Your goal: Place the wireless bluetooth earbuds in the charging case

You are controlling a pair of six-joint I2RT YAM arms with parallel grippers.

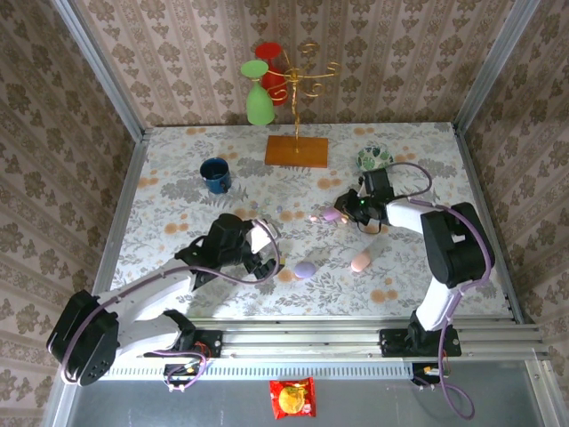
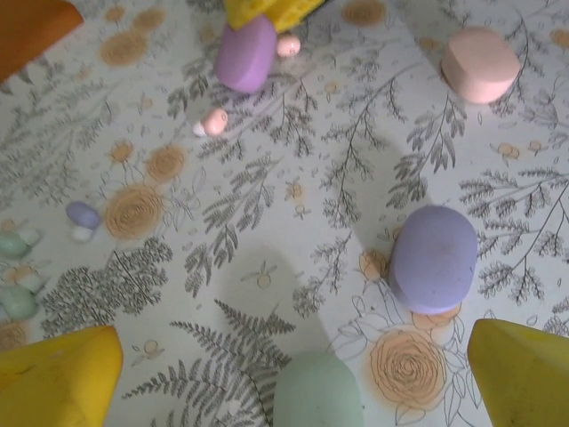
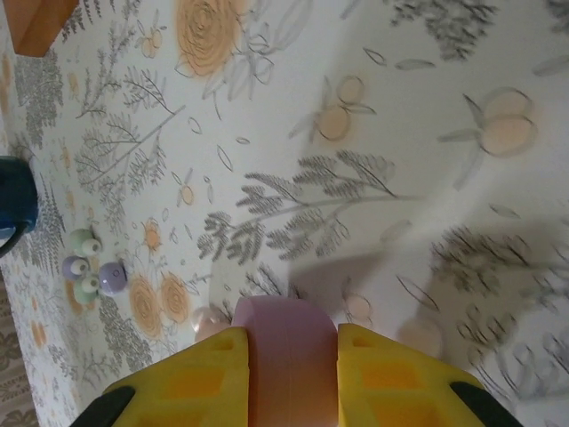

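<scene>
My right gripper [image 1: 341, 212] [image 3: 293, 378] is shut on a lilac-pink egg-shaped case [image 3: 293, 351] [image 1: 332, 214] [image 2: 246, 55], held just above the cloth. A pink earbud [image 3: 209, 320] [image 2: 213, 122] lies beside it, and another pink earbud [image 2: 288, 45] lies close to the case. More lilac and greenish earbuds [image 3: 89, 267] [image 2: 83, 216] are clustered further off. My left gripper [image 1: 271, 265] [image 2: 293, 382] is open, its yellow fingers [image 2: 58, 378] wide apart. A mint-green case [image 2: 317, 391] lies between them, untouched. A purple case [image 2: 434, 258] [image 1: 305, 269] and a pink case [image 2: 480, 64] [image 1: 359, 261] lie on the cloth.
A blue mug [image 1: 215, 174] stands at the back left. A wooden base [image 1: 296, 149] carries a gold stand with a green and a red glass. A patterned bowl [image 1: 374, 158] sits at the back right. Metal rails edge the table.
</scene>
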